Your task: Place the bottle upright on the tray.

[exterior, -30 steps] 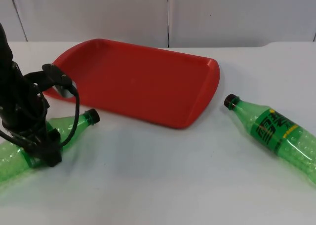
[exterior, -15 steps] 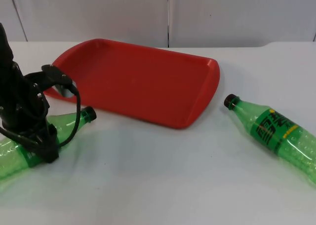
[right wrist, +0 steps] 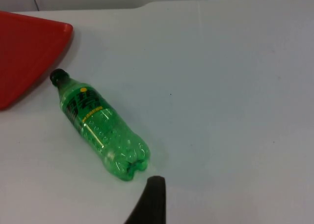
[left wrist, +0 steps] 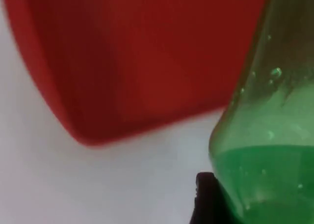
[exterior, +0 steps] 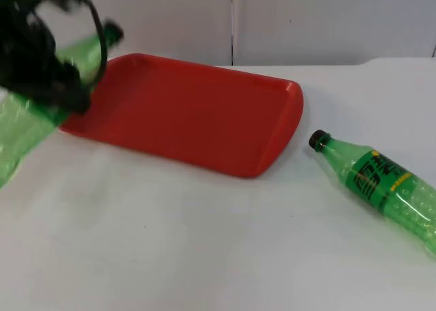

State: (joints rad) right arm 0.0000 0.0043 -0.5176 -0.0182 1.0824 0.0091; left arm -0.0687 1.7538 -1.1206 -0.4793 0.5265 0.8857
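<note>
My left gripper (exterior: 58, 86) is shut on a green plastic bottle (exterior: 30, 123) and holds it in the air over the left end of the red tray (exterior: 289, 116). The bottle is tilted, its black cap (exterior: 113, 33) up and to the right, its base low at the left edge. In the left wrist view the bottle's green body (left wrist: 262, 150) stands close beside a black fingertip (left wrist: 208, 199), with the tray (left wrist: 137, 57) beneath. My right gripper (right wrist: 149, 204) waits above the table.
A second green bottle (exterior: 378, 181) with a dark label lies on its side to the right of the tray, cap toward it; in the right wrist view this second bottle (right wrist: 98, 128) lies just ahead. A grey partition wall (exterior: 306, 18) closes the back.
The left gripper has lifted the bottle off the table, up and back over the tray's left end. The second bottle and the tray have not moved.
</note>
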